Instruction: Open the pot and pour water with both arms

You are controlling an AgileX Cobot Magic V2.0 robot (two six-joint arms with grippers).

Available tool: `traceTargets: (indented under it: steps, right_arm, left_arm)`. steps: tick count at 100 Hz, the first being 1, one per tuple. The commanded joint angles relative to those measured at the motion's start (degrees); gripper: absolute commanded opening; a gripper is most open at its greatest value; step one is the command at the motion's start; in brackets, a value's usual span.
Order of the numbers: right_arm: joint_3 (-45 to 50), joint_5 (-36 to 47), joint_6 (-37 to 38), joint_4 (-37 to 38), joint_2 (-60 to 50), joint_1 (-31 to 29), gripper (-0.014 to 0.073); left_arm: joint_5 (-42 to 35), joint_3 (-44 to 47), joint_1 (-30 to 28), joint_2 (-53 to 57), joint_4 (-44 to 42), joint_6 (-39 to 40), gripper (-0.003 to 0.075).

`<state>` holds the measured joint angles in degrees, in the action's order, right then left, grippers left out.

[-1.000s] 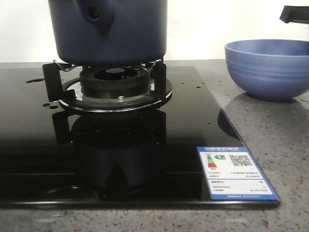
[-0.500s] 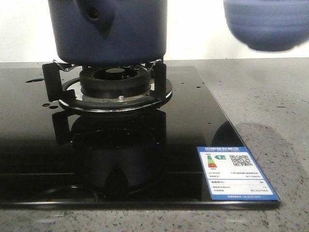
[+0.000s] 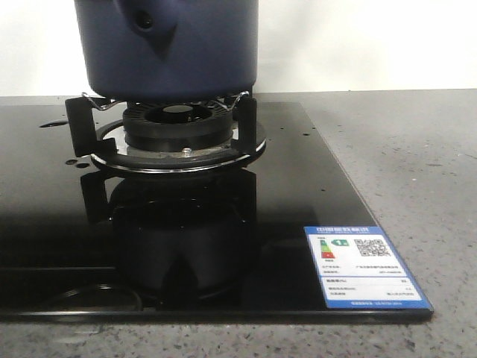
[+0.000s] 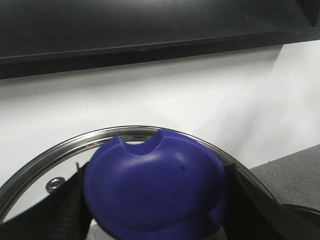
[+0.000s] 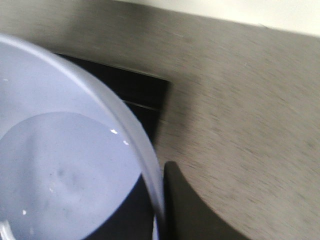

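The dark navy pot [image 3: 168,45] stands on the burner [image 3: 179,130], with its handle socket facing me; its top is cut off by the front view. Neither gripper shows in the front view. In the left wrist view my left gripper [image 4: 157,202] is shut on the blue knob [image 4: 155,180] of a glass lid with a metal rim [image 4: 100,135], held up in front of the white wall. In the right wrist view my right gripper [image 5: 161,210] is shut on the rim of the light-blue bowl [image 5: 60,165], which holds water, above the counter and the cooktop's corner.
The black glass cooktop [image 3: 298,194] carries an energy label sticker [image 3: 364,267] at its front right corner. Grey speckled counter [image 3: 417,171] lies to its right. A dark shelf or hood [image 4: 150,30] hangs above the lid.
The light-blue bowl has risen from the counter at the right and left the front view. The pot has not moved.
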<state>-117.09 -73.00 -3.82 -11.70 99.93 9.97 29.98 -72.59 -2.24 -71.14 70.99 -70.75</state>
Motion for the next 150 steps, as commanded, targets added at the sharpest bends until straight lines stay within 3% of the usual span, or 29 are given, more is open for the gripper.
traceTargets:
  steps: [1, 28, 58, 74, 93, 107, 150]
  right_arm:
    - [-4.59, 0.14, 0.87, -1.92, -1.09, 3.04, -0.006]
    - [-6.96, 11.79, 1.18, -2.28, 2.93, 10.45, -0.006]
    - [-4.42, 28.37, 1.07, -1.26, 3.57, 13.62, -0.0048]
    - [4.67, 39.92, 0.62, 1.08, 0.41, 14.84, -0.0043]
    - [23.43, 65.31, 0.52, 2.93, -8.06, 17.15, -0.0043]
    - [33.22, 79.0, 0.52, 4.3, -11.68, 17.62, -0.0043]
    - [37.87, 94.14, 0.52, 8.61, -12.43, 17.73, -0.0043]
  left_arm:
    - [-3.09, -2.32, -0.01, 1.34, 3.03, 0.21, 0.0356]
    - [-4.29, -2.32, -0.01, 1.34, 3.03, 0.21, 0.0356]
    - [-4.38, -2.32, -0.01, 1.34, 3.03, 0.21, 0.0356]
    - [-4.38, -2.32, -0.01, 1.34, 3.03, 0.21, 0.0356]
    - [-4.38, -2.32, -0.01, 1.34, 3.03, 0.21, 0.0356]
    - [-4.38, -2.32, -0.01, 1.34, 3.03, 0.21, 0.0356]
    - [-4.25, -2.32, -0.01, 1.34, 3.03, 0.21, 0.0356]
